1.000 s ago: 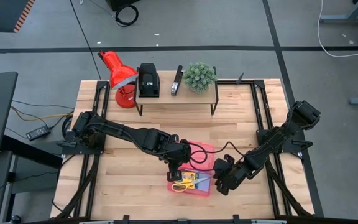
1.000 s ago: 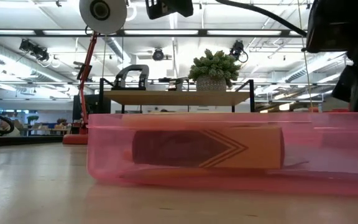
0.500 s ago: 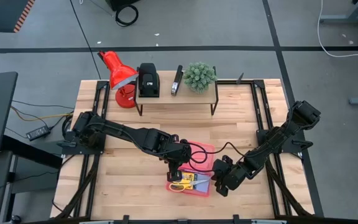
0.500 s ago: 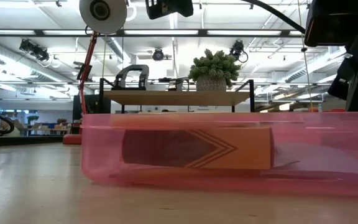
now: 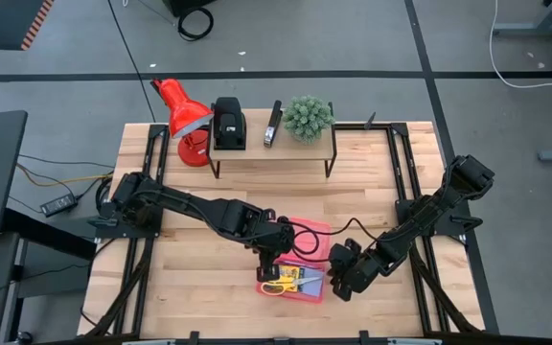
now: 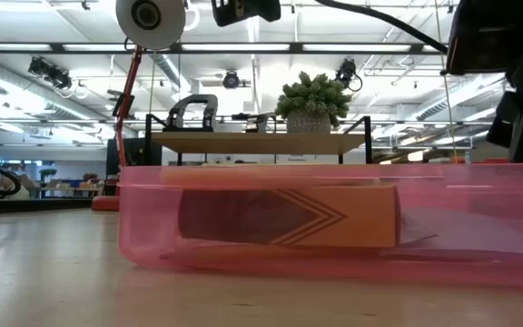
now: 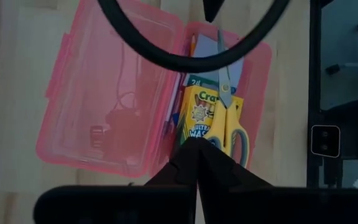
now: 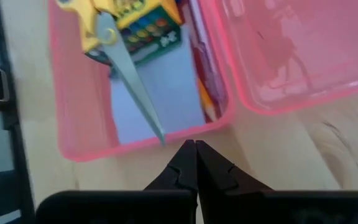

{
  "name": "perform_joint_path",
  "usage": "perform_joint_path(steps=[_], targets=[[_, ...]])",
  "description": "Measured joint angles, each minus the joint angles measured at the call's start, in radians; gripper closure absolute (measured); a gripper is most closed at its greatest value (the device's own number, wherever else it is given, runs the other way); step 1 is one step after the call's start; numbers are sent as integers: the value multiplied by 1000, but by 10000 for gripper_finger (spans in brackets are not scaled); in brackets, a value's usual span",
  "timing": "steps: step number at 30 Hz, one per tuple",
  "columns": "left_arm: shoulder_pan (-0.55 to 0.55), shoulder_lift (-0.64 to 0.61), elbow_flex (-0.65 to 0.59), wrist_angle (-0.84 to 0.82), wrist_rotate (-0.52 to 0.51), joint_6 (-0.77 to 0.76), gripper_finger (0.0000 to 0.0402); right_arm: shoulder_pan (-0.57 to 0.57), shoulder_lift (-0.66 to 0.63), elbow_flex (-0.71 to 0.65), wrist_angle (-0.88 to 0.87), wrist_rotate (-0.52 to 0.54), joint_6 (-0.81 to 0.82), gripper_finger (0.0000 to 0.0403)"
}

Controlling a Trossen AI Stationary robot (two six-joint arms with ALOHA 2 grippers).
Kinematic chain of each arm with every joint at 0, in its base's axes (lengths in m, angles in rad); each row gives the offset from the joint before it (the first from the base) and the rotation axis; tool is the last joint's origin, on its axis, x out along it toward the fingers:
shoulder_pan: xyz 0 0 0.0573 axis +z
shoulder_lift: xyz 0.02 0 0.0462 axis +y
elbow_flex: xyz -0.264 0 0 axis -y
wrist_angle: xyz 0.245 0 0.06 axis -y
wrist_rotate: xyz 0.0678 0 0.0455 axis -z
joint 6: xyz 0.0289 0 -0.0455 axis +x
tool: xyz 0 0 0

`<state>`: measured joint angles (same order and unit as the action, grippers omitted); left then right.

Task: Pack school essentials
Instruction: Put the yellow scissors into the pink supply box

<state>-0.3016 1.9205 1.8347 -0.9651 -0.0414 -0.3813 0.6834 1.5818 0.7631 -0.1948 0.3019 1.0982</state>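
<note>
The pink see-through case (image 5: 300,257) lies open on the table, its lid (image 7: 104,93) flat beside its base (image 8: 73,124). In the base lie the yellow-green crayon box (image 7: 197,115), the yellow-handled scissors (image 7: 229,127) on top of it, the pale lavender-blue notepad (image 8: 160,93) and an orange pencil (image 8: 205,102). The eraser does not show. My left gripper (image 5: 269,264) is shut above the base's left end. My right gripper (image 5: 335,281) is shut, low beside the base's right end. My left gripper's shut fingertips (image 7: 196,144) point down over the base's left end, by the crayon box's end; they do not touch it. My right gripper's shut fingertips (image 8: 194,146) stand at the outer side of the base's right end wall (image 8: 166,138), slanting down from the table's right; I cannot tell whether they touch it.
A small shelf (image 5: 271,149) at the far edge carries black desk devices (image 5: 228,125) and a potted plant (image 5: 309,117); a red lamp (image 5: 182,113) stands left of it. Black metal rails (image 5: 405,192) run along both sides. A black cable (image 5: 305,233) hangs over the lid.
The case has slid a little toward the table's left edge, staying flat on the table, and has then kept still. Both grippers stay shut.
</note>
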Motion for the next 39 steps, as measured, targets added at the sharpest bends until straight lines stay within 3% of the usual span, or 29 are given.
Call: perform_joint_path(steps=[5, 14, 20, 28, 39], targets=[[0, 0, 0, 0, 0, 0, 381, 0, 0, 0, 63, 0, -24, 396], [0, 0, 0, 3, 0, 0, 396, -1, 0, 0, 108, 0, -75, 396], [0, 0, 0, 4, 0, 0, 380, -2, 0, 1, 328, -34, -246, 396], [-1, 0, 0, 7, 0, -1, 383, -72, 13, 0, 288, -191, -337, 396], [-1, 1, 0, 8, 0, 5, 386, -77, 13, 0, 290, -201, -390, 396]])
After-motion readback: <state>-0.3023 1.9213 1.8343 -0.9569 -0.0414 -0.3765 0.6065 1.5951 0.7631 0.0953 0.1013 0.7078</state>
